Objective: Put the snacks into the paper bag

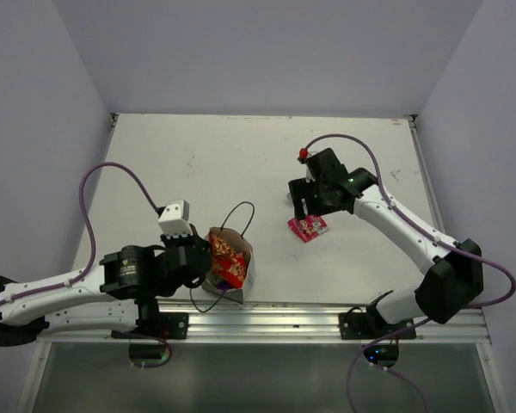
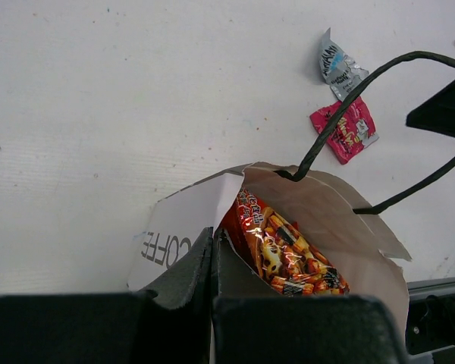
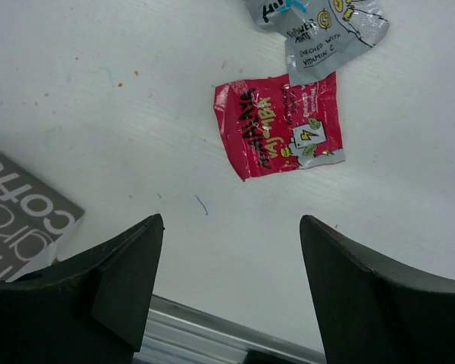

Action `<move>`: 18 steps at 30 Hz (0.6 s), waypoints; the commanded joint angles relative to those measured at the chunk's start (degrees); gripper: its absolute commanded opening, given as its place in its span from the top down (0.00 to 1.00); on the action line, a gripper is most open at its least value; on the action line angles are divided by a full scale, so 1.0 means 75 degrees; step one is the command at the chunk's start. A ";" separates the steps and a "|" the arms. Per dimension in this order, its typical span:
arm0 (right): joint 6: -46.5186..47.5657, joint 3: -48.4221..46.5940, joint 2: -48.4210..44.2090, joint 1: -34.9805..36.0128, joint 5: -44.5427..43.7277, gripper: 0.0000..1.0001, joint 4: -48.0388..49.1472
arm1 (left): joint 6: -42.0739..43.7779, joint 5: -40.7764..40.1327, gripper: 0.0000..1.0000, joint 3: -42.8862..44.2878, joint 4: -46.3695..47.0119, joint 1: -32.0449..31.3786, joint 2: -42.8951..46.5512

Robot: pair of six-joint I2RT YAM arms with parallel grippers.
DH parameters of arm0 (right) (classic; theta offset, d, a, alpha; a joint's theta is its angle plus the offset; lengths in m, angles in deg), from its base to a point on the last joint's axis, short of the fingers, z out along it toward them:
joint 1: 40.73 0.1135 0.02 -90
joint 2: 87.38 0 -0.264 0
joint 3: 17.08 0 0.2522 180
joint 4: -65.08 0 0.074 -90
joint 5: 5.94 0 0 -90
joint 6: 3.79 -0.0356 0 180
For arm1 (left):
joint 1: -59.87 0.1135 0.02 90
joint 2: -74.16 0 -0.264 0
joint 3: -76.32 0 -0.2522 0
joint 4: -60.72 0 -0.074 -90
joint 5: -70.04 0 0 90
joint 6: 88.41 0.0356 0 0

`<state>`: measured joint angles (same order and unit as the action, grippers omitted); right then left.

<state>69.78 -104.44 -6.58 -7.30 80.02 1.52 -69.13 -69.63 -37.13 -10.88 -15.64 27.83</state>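
My left gripper seems to be pinching a wall of the paper bag, the red packet sitting inside. My right gripper is hovering, jaws spread, above the pink packet beside the silvery packet.

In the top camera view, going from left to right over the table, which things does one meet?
left gripper → paper bag → pink packet. The right gripper is left out, as it hangs just above the pink packet.
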 commanded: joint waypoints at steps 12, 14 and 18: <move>0.0631 0.1341 0.1787 -0.0449 0.0268 0.24 0.3100 | -0.0051 -0.0104 1.00 0.0191 0.0189 -0.0034 -0.0011; 0.0678 0.1271 0.2047 -0.0461 0.0140 0.24 0.3159 | -0.0063 -0.0104 1.00 0.0214 0.0131 -0.0034 -0.0011; 0.0737 0.1200 0.2621 -0.0508 -0.0024 0.24 0.3253 | -0.0086 -0.0127 1.00 0.0261 0.0002 -0.0034 0.0024</move>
<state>73.91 -94.36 11.39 -10.88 81.71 23.04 -69.19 -69.59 -37.11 -11.06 -15.64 27.33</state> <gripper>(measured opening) 0.764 0.005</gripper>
